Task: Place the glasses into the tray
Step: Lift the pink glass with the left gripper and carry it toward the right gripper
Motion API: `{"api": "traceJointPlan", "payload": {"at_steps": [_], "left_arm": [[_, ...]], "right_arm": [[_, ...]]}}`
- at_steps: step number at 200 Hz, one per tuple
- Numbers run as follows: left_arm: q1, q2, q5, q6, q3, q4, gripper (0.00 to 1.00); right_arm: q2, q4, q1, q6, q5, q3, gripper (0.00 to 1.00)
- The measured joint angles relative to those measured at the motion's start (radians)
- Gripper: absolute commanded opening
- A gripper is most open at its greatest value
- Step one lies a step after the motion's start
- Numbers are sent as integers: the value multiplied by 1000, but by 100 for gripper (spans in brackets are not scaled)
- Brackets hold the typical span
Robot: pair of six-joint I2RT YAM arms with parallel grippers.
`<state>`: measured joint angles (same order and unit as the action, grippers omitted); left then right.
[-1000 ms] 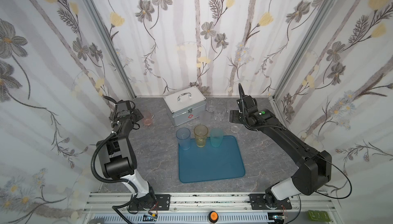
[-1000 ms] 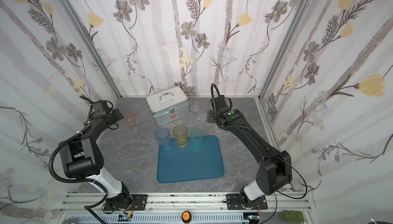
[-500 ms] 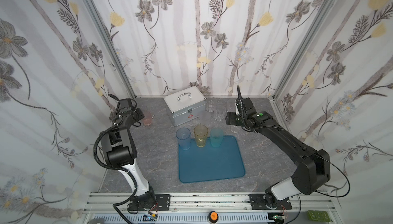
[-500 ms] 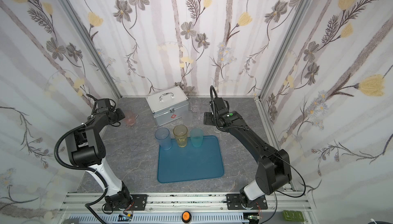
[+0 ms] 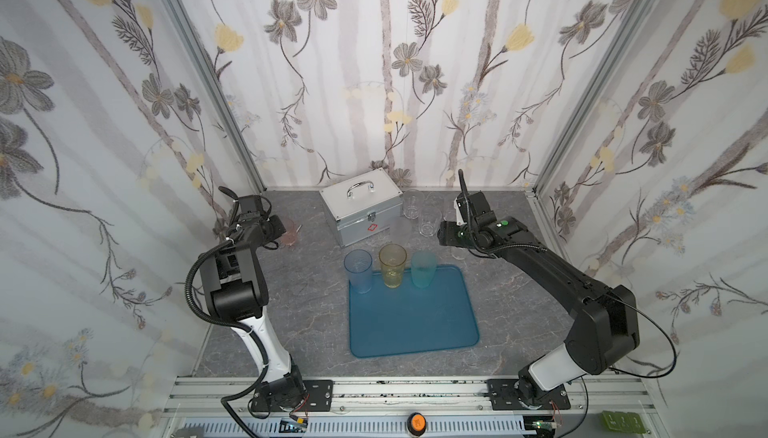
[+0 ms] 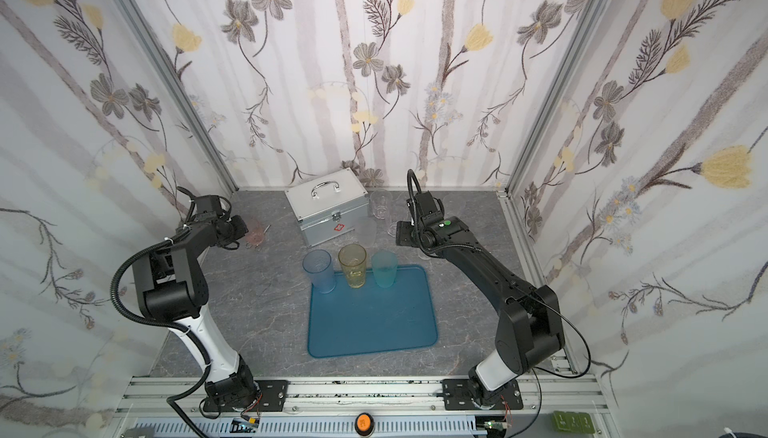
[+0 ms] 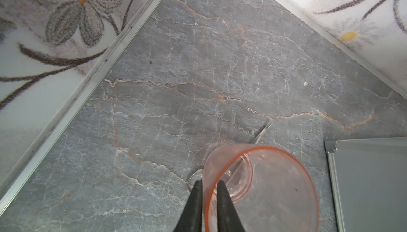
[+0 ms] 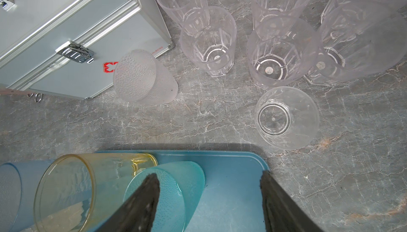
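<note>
A pink glass stands near the left wall, also visible in both top views. My left gripper is shut on its rim, one finger inside and one outside. The teal-blue tray holds a blue glass, a yellow glass and a teal glass along its far edge. My right gripper hovers open and empty over the tray's far right corner, beside the teal glass. Several clear glasses stand beyond the tray.
A silver metal case sits at the back, between the two grippers. A frosted dotted glass stands against its front. A pair of metal scissors lies by the pink glass. Walls close in on three sides.
My left gripper has closed onto the pink glass's rim. The right gripper has drifted left toward the tray's far corner, its jaws a little narrower.
</note>
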<state>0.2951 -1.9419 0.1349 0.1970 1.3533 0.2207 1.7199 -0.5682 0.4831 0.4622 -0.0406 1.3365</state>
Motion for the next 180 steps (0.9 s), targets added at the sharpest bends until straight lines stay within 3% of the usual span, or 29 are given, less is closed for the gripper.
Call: {"api": "traceJointPlan", "payload": {"at_steps": [54,87,147,180], "left_arm": [[-3,26,-7,-10,-15,24,0],[-3,97,-7,-10,-45,45,0],[-30,421,-58,40,-195,108,0],[-156,605,-137,76,-184,138,0]], "right_arm": [[9,2,0,0,10,4,69],[10,0,0,0,15,21,67],[-3,-4,9,8,34,56,65],[-13,-5,28,18,42,86,63]]}}
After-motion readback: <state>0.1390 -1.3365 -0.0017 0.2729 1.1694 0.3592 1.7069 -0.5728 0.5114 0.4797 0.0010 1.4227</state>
